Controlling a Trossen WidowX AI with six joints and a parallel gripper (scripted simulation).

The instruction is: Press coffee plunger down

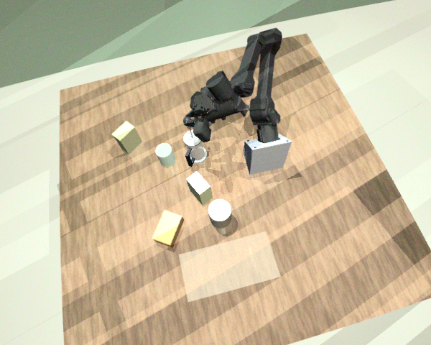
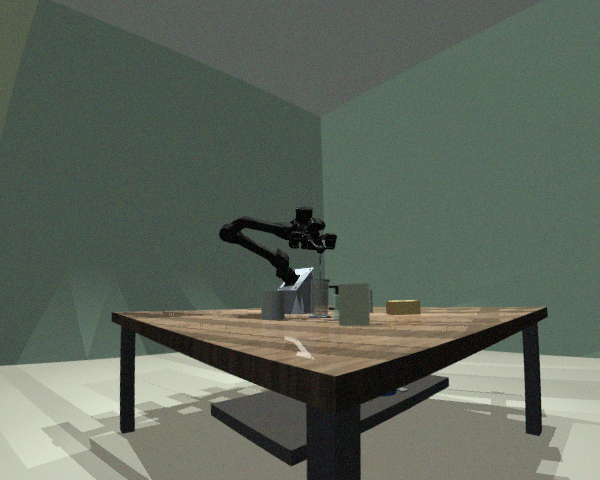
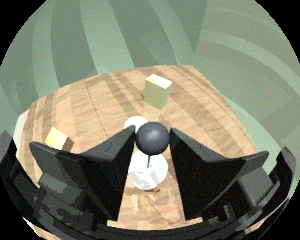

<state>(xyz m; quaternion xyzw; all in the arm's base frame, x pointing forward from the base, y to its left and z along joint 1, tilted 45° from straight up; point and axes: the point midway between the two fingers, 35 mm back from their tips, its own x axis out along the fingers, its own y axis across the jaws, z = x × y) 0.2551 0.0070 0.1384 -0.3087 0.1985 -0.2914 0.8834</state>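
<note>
The coffee press is a clear glass cylinder with a dark handle, upright on the wooden table just left of the arm's grey base. Its thin rod rises to a dark round plunger knob, still raised high above the glass. My gripper is shut on the knob, one finger on each side. In the wrist view the press lid shows below the knob.
A pale green cylinder stands left of the press. A cream block and a white cylinder stand in front of it. A yellow-green block and a flat yellow block lie further left. A pale rectangle marks the table's front.
</note>
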